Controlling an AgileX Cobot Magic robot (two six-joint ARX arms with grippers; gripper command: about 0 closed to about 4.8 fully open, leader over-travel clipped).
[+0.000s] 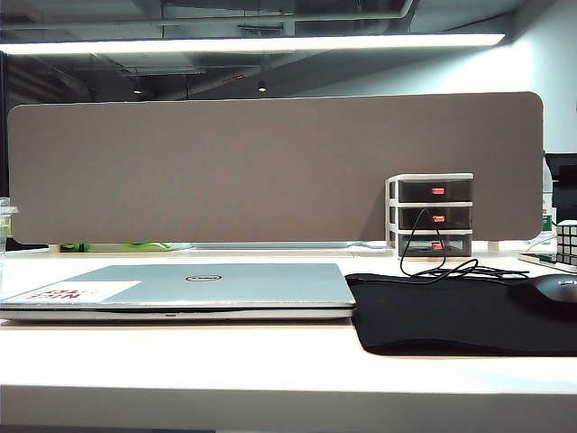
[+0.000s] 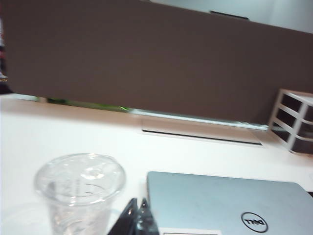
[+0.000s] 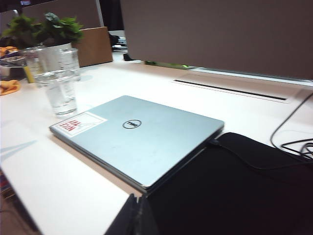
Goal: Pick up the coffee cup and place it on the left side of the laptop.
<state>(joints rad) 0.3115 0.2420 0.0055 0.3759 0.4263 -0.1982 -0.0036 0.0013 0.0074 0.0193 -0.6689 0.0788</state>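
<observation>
The coffee cup [image 2: 78,196] is clear, glossy plastic. The laptop [image 3: 142,139] has a smooth, matt silver metal lid. The mouse mat [image 3: 234,191] is matt black cloth. The surface [image 1: 270,370] is smooth white.

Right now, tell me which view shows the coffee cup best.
The left wrist view: the coffee cup fills the near foreground, lid and clear wall plain, beside the laptop. The right wrist view shows it whole but smaller, near the laptop's stickered corner. The exterior view catches only a sliver at its left edge.
</observation>
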